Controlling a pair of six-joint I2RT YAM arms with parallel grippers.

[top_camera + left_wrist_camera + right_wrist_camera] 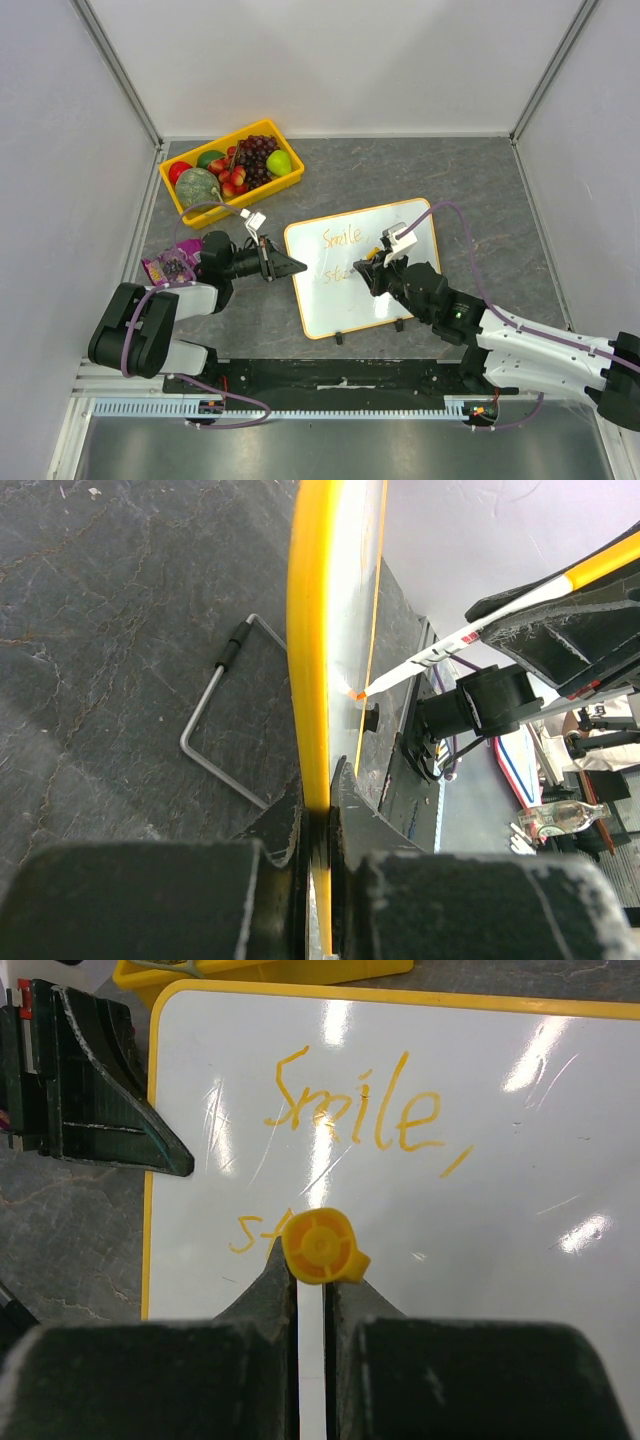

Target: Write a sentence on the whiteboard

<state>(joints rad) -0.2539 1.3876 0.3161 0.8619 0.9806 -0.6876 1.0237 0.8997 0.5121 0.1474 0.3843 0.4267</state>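
While the second line is only just begun, you have little margin for error. The whiteboard (335, 305) sits mid-table, propped on a wire stand (215, 715) behind it. The sentence (355, 1110) on it reads "Smile," with only "st" and a third letter started beneath, toward the board's left edge. Your left gripper (318, 805) is closed tight on the board's yellow left rim, steadying it. Your right gripper (320, 1270) is clamped on the marker (318, 1247), whose orange tip appears to touch the board's face just below the first word.

Press too hard and the board could pivot on its stand or slide in the left grip, bending the stroke. The marker is slender between flat jaws, so a sideways drag could twist it and lift the tip. If your right wrist sinks toward the board, it could smear fresh ink. The fruit crate (232, 170), beyond the board's far left corner, is well apart.
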